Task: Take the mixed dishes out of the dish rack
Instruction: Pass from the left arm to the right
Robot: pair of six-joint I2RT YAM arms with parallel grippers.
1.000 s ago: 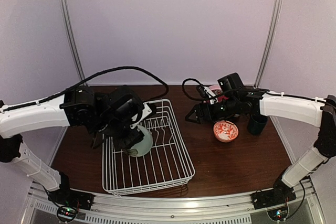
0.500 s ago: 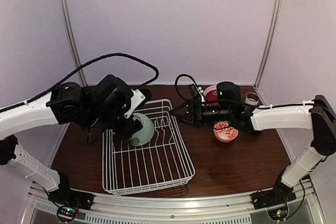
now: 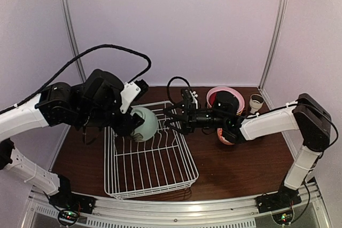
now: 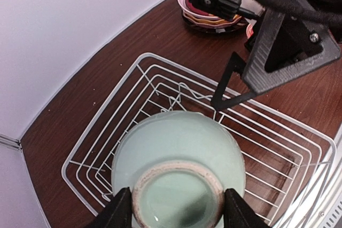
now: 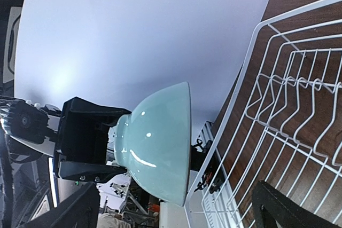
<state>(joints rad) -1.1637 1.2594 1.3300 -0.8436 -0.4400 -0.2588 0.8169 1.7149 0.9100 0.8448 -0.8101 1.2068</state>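
The left gripper (image 4: 177, 207) pinches the pale-green bowl (image 4: 179, 153) by its foot ring. One finger presses on each side of the ring, and the jaws are about half spread around it. The bowl is turned so that its bottom faces the left wrist and its mouth faces away from it. In the top view the bowl (image 3: 144, 123) hangs over the far left part of the dish rack (image 3: 149, 169). From the right wrist it appears lifted off the wires, with its rim above the corner of the rack (image 5: 299, 94).

The right gripper (image 3: 173, 118) is spread wide and holds nothing. It reaches over the far right edge of the rack and points toward the bowl. Its fingertips are near the bowl but apart from it. In the left wrist view one of its black fingers (image 4: 283, 52) stands above the wires, just beyond the bowl.

On the worktop (image 3: 240, 164), right of the rack, a red bowl (image 3: 224, 101) sits on a pink plate (image 3: 239, 93). A small white cup (image 3: 256, 101) stands beside them.
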